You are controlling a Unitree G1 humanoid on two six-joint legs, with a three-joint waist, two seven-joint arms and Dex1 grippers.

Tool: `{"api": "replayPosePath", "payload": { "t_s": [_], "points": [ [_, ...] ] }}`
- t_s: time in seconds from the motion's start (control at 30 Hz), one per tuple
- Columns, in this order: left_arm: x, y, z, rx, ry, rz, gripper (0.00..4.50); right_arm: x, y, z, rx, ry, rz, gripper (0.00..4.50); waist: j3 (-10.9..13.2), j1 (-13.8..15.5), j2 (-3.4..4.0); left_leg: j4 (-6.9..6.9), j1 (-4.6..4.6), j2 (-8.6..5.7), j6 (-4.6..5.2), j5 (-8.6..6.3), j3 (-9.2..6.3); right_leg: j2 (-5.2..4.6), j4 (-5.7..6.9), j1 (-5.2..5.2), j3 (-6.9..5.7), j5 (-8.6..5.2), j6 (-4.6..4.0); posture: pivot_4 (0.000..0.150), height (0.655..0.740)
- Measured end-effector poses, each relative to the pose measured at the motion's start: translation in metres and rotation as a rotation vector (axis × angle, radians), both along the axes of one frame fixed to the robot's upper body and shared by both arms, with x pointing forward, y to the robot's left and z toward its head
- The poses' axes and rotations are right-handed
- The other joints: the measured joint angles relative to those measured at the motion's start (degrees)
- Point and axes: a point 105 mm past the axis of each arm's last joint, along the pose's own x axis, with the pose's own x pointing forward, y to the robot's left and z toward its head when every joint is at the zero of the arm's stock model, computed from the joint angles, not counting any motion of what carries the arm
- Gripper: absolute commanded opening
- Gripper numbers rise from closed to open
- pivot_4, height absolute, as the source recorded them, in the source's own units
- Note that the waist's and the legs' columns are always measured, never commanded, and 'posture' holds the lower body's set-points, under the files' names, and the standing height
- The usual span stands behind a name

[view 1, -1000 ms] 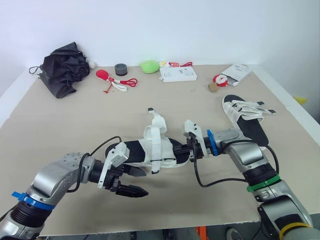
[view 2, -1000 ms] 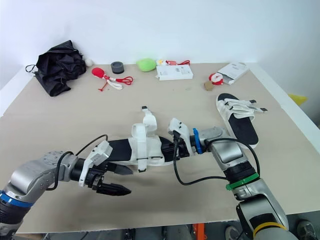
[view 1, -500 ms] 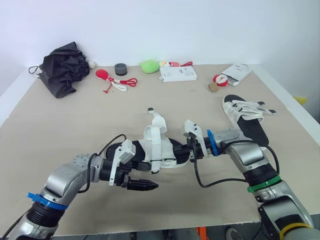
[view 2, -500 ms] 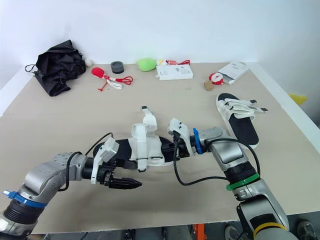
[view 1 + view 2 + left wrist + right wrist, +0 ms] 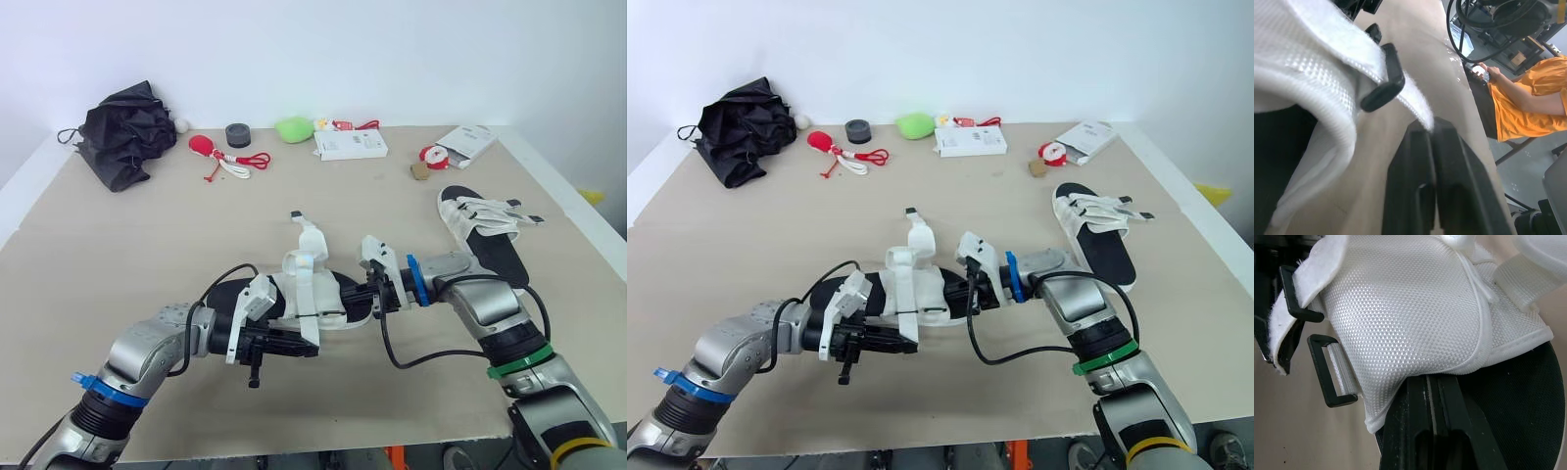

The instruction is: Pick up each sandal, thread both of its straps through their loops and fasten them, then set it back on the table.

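1. Left fingers (image 5: 1413,171) pressed flat together, no gap between them. A frayed white strap end (image 5: 1418,110) meets their tips; cannot tell whether it is pinched
2. Right fingers (image 5: 1418,421) closed on the edge of the near sandal (image 5: 313,294), tips tucked under its white mesh upper (image 5: 1400,308), black sole (image 5: 1518,411) right beside them
3. Left gripper (image 5: 309,348) lies along the near sandal's side closest to the robot, just under its middle strap (image 5: 299,269)
4. Right gripper (image 5: 368,304) sits at the near sandal's right-hand end, in contact with it
5. Near sandal: spans the gap between the two grippers, low on the table (image 5: 147,225); cannot tell whether it rests on the surface. One strap (image 5: 312,235) stands upright and unfastened. Two black loops (image 5: 1327,377) sit at the edge of the upper, a white strap threaded through one of them
6. Far sandal (image 5: 487,235): well to the right of the near sandal and further from the robot, flat on the table, strap ends sticking out sideways
7. Far beyond the near sandal, along the back edge: black fabric bundle (image 5: 122,132), red-and-white cord item (image 5: 220,157), dark roll (image 5: 237,134), green lump (image 5: 292,128), white box (image 5: 350,145), white packet (image 5: 463,140)
8. Person in an orange shirt (image 5: 1528,107) stands off the table, past the near sandal in the left wrist view
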Motion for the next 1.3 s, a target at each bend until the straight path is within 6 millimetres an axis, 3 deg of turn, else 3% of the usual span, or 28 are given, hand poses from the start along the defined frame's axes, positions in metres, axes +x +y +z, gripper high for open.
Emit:
{"api": "replayPosePath", "payload": {
  "t_s": [0.13, 0.33, 0.57, 0.73, 0.9, 1.1, 1.3],
  "points": [
    [-0.004, 0.003, -0.003, 0.036, 0.017, -0.041, 0.05, 0.0, 0.0, 0.0, -0.001, 0.002, -0.001, 0.0, 0.0, 0.0, 0.0, 0.0, 0.0, 0.0, 0.0, -0.01, 0.0, 0.0, 0.0, -0.01, 0.0, -0.01, 0.02, 0.15, 0.74],
    [-0.039, 0.039, 0.017, 0.185, 0.176, -0.302, 0.05, 0.0, 0.001, 0.0, -0.002, 0.005, 0.002, 0.0, 0.0, -0.1, -0.03, -0.09, -0.02, 0.01, -0.03, -0.03, -0.06, 0.11, 0.0, -0.06, 0.01, -0.14, -0.07, 0.15, 0.74],
    [-0.052, 0.034, 0.017, 0.191, 0.216, -0.405, 0.05, 0.001, 0.001, 0.0, -0.002, 0.005, 0.002, 0.0, 0.0, -0.1, -0.04, -0.05, -0.02, 0.01, -0.03, -0.03, -0.05, 0.14, 0.01, -0.04, 0.06, -0.16, -0.1, 0.15, 0.74],
    [-0.04, 0.0, 0.03, 0.028, 0.29, -0.383, 0.05, 0.001, 0.002, 0.001, -0.006, 0.001, 0.0, 0.0, 0.1, -0.1, -0.2, 0.07, -0.02, 0.01, 0.0, -0.01, -0.09, 0.22, 0.01, 0.03, 0.14, -0.02, 0.2, 0.15, 0.74],
    [-0.036, -0.012, 0.042, -0.032, 0.36, -0.34, 0.05, -0.001, 0.0, 0.002, -0.017, 0.008, 0.003, 0.0, 0.1, -0.1, -0.18, 0.02, -0.02, 0.01, -0.01, -0.01, -0.13, 0.27, 0.02, 0.05, 0.21, -0.09, 0.27, 0.15, 0.74],
    [-0.017, -0.007, 0.043, 0.044, 0.361, -0.269, 0.05, 0.0, 0.001, 0.001, -0.021, 0.01, 0.003, 0.0, 0.1, -0.1, -0.18, 0.04, 0.0, -0.02, -0.01, -0.01, -0.13, 0.27, 0.02, 0.07, 0.22, -0.08, 0.28, 0.15, 0.74],
    [0.015, -0.005, 0.063, 0.036, 0.346, -0.199, 0.05, 0.0, 0.003, 0.0, -0.013, 0.013, 0.005, 0.0, 0.1, -0.2, -0.19, 0.05, 0.01, -0.04, -0.01, -0.01, -0.11, 0.26, 0.02, 0.08, 0.26, -0.06, 0.29, 0.15, 0.74]
  ]
}}
